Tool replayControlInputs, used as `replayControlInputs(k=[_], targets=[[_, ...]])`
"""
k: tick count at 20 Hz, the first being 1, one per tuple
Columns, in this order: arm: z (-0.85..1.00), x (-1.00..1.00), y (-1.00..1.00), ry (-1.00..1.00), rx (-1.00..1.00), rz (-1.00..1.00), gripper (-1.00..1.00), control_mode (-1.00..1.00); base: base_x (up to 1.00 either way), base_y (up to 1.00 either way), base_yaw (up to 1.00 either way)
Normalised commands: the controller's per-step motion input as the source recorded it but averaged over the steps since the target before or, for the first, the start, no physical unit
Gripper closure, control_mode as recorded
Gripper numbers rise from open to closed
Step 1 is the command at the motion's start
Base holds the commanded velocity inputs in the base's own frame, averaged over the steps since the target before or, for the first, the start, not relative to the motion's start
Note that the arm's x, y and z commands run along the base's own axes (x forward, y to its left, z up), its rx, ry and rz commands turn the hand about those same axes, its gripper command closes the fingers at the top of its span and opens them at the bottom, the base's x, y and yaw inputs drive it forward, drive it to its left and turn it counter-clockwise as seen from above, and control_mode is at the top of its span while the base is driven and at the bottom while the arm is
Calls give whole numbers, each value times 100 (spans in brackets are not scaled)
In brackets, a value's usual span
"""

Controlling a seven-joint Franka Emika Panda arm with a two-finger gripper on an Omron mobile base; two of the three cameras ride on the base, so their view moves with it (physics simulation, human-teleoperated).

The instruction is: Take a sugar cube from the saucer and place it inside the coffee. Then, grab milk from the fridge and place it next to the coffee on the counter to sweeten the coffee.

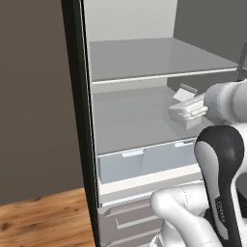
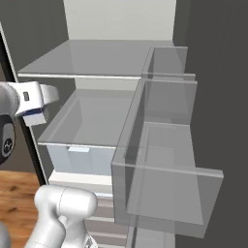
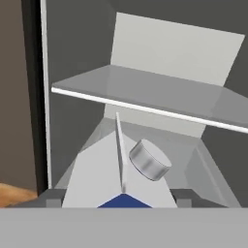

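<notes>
The gripper stands closed on the milk, a dark finger tip at either side of the carton; its gabled top, grey cap and dark blue band fill the lower hand view. The carton is lifted clear of the glass shelves, in front of the fridge. Inside hangs the upper shelf; below sit grey drawers.

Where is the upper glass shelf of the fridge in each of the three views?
Left base view: upper shelf in the upper middle, reaching right.
Right base view: upper left.
Hand view: a slanted band across the middle.
Shared landmark: the pale back wall above it.
</notes>
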Motion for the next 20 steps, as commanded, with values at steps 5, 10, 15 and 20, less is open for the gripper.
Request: replayControlInputs(k=[5, 10, 15, 20], targets=[[0, -52, -23, 10, 0, -14, 100, -100, 0, 0, 0], [0, -21, -24, 1, 0, -9, 100, -100, 0, 0, 0], [0, -6, -5, 0, 0, -1, 100, 100, -47, -9, 0], [0, 0, 0, 0, 0, 0, 100, 100, -74, 21, 11]])
